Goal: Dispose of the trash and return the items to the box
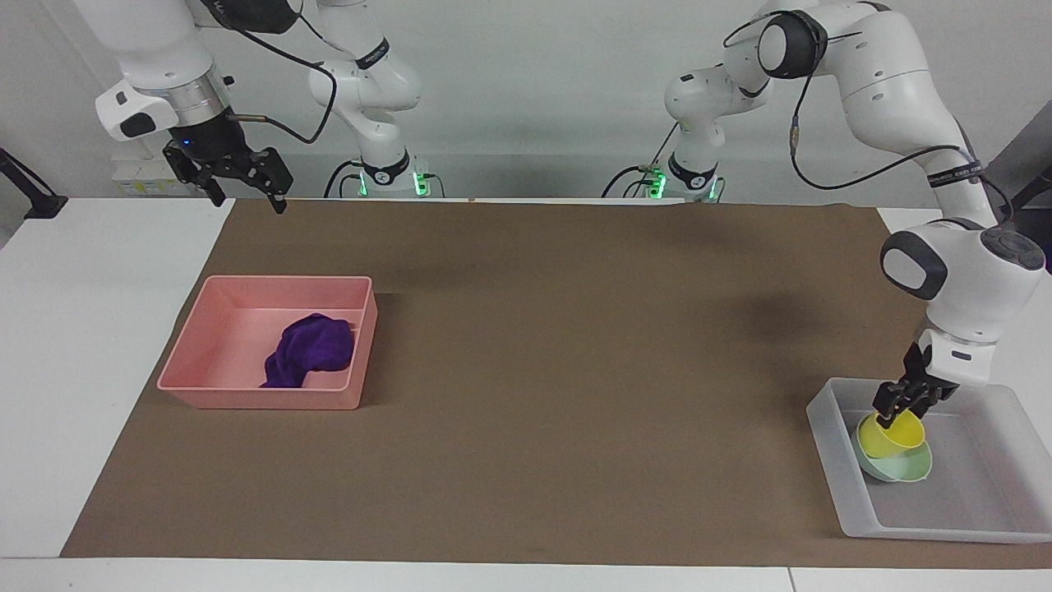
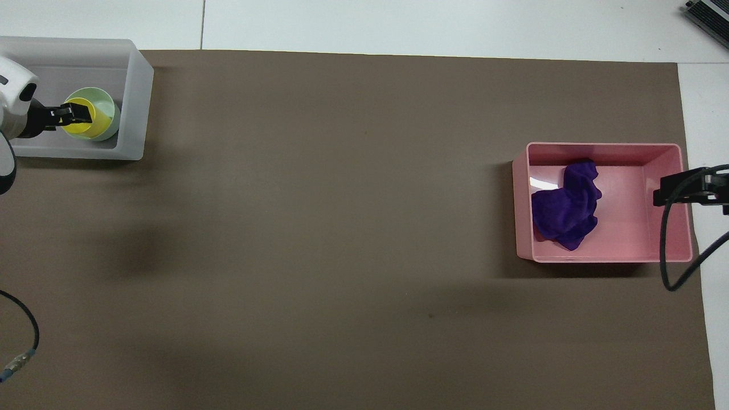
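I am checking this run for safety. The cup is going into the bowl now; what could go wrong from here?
The left gripper is letting go of the yellow cup, tilted in the mint-green bowl in the tray. On release, the cup may tip over. The bowl sits tilted too, so pressure could rock or slide it. On lifting, a finger inside the cup might drag it up again.
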`<state>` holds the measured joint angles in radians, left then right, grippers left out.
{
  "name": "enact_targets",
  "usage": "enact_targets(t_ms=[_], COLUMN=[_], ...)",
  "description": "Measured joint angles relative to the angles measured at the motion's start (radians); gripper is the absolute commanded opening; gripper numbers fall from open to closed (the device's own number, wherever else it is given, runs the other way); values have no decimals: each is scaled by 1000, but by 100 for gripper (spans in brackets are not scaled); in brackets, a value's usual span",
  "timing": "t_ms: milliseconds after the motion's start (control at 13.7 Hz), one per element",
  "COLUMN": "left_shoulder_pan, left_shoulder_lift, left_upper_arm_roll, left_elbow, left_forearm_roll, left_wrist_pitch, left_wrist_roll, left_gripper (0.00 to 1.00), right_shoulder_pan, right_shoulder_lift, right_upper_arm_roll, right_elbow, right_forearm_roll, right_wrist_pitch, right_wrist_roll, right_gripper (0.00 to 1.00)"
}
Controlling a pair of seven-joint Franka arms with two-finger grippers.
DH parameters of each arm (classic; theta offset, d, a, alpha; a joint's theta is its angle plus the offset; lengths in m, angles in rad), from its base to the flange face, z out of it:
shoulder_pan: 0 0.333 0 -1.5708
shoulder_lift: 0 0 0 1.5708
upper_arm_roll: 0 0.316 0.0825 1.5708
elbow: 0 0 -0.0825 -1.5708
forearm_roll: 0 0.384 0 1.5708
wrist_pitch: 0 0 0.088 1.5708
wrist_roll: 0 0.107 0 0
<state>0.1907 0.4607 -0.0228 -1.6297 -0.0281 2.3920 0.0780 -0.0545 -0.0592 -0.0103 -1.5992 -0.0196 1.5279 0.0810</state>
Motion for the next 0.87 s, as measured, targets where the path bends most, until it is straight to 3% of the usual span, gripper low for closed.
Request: enact_targets(t_ms=[219,583,874], left_shoulder_pan=[-33,-186,-234], left_shoulder_lift=[-112,-356,-509], left_upper_arm_roll=[-9,-11,-11], left_elbow=[-73,-283,-311], left_forearm_roll=[-1,-1,-1], left_wrist_pitch=[-44,-168,-336], left_wrist_roll=[121,134,134], left_gripper=[100,100,100], right_shoulder_pan=[0,-1,-1], right_shoulder_lift=[0,0,0], right_upper_arm_roll=[0,0,0], right_elbow=[0,-1,0], right_forearm_roll=[0,0,0], right_wrist_pitch=[0,0,0], right_wrist_roll=[0,0,0], right_gripper=[100,100,100])
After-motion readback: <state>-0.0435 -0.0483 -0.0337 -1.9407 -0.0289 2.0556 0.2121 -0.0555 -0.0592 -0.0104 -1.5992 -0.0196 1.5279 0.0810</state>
